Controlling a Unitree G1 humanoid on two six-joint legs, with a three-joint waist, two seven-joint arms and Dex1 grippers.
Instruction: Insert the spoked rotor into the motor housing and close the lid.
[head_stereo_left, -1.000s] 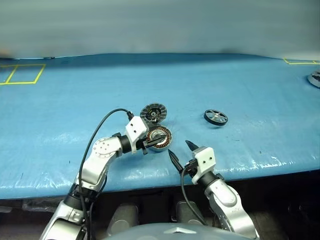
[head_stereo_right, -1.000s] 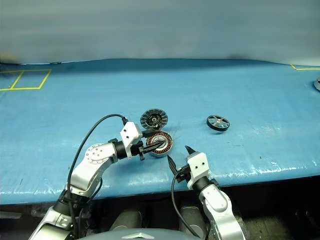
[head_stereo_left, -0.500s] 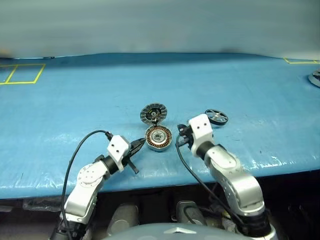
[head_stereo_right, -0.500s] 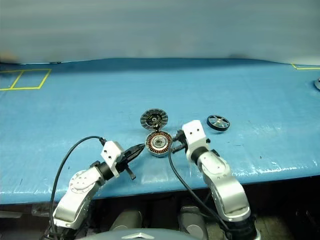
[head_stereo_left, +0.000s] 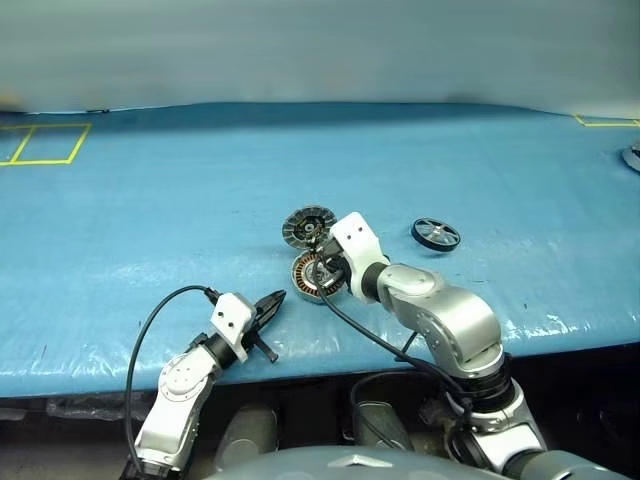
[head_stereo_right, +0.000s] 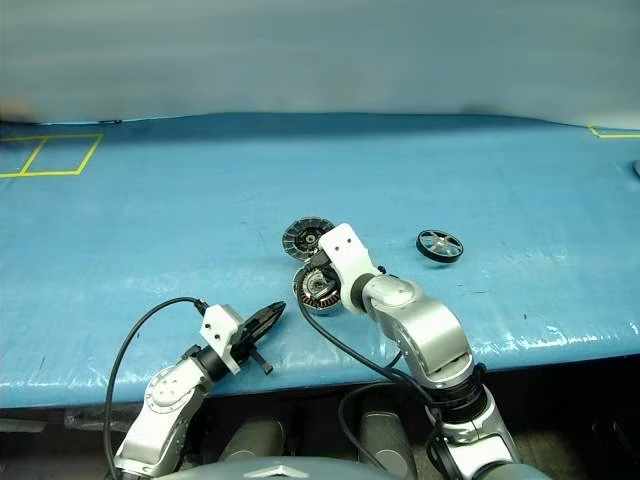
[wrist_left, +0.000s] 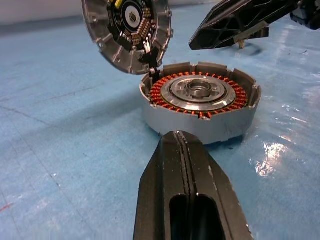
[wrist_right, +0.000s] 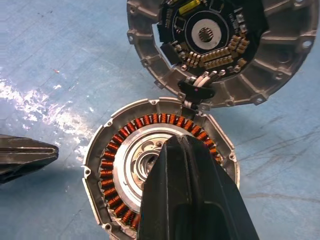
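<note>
- Since earlier frame: left end effector (head_stereo_left: 277, 297) pulled back off the motor housing (head_stereo_left: 309, 275) toward the near worktop (head_stereo_left: 150, 200) edge; right end effector (wrist_left: 235, 22) swung in from the near edge & now hangs over the housing's open top. Both sets of fingers went from apart to closed.
- Left end effector: fingers pressed together, holding nothing, tips aimed at housing from just beside it, not touching.
- Right end effector: fingers also closed & empty, tip over the silver centre inside the copper windings; can't tell if it touches.
- Housing sits near the worktop's front edge; lid (head_stereo_left: 307, 226) hinged open, standing up behind it, circuit-board face toward the robot.
- Spoked rotor (head_stereo_left: 434, 234) lies flat on worktop, well apart to the robot's right of the housing – not yet picked up, so insertion not started.
- Risks (my read): closed right tip dipping could scrape windings or shove the housing, since nothing braces it; a nudge at the hinge could flip the lid shut before rotor goes in; rotor is low & flat, so a grip on its rim may slip.
- Count: 1 housing, 1 lid, 1 rotor, 2 end effectors.
</note>
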